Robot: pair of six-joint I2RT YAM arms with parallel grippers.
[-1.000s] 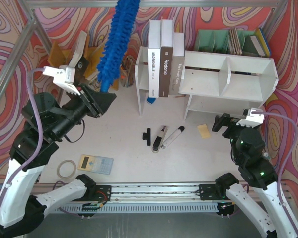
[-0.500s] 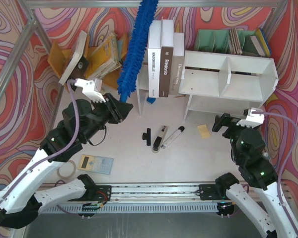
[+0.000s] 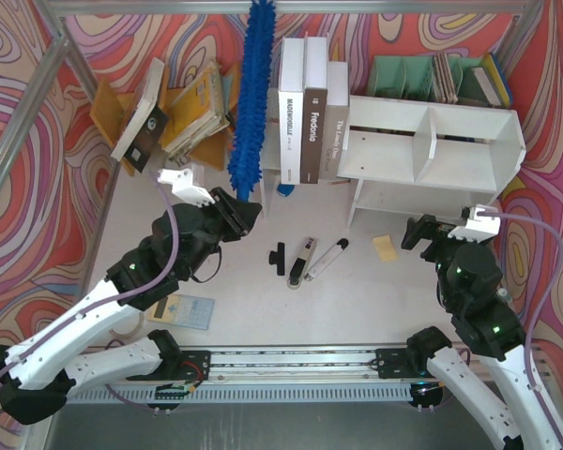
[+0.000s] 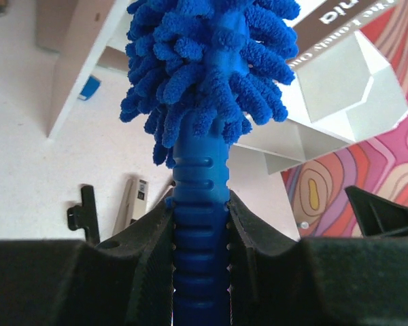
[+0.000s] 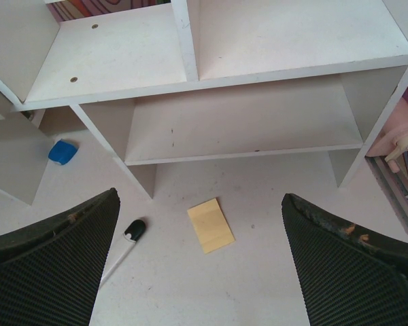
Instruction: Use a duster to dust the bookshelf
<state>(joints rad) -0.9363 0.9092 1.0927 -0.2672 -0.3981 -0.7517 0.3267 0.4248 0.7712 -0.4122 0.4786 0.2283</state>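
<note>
**Duster held upright, left of the bookshelf**

The bookshelf (image 3: 432,145) stands at the far right of the surface (image 3: 235,272). The duster (image 3: 249,103) rises left of it, beside upright books (image 3: 311,108), its handle clamped in the left tool (image 3: 246,212). The right tool (image 3: 422,230) hangs near the bookshelf, jaws wide apart, holding nothing.

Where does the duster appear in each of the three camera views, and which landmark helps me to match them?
Top external: the duster stands upper centre, left of the upright books, its handle in the left gripper.
Left wrist: the duster fills the centre, handle clamped between the fingers.
Right wrist: not in it.
Shared landmark: the bookshelf, at right in the top view, upper right in the left wrist view, across the top in the right wrist view.
</note>
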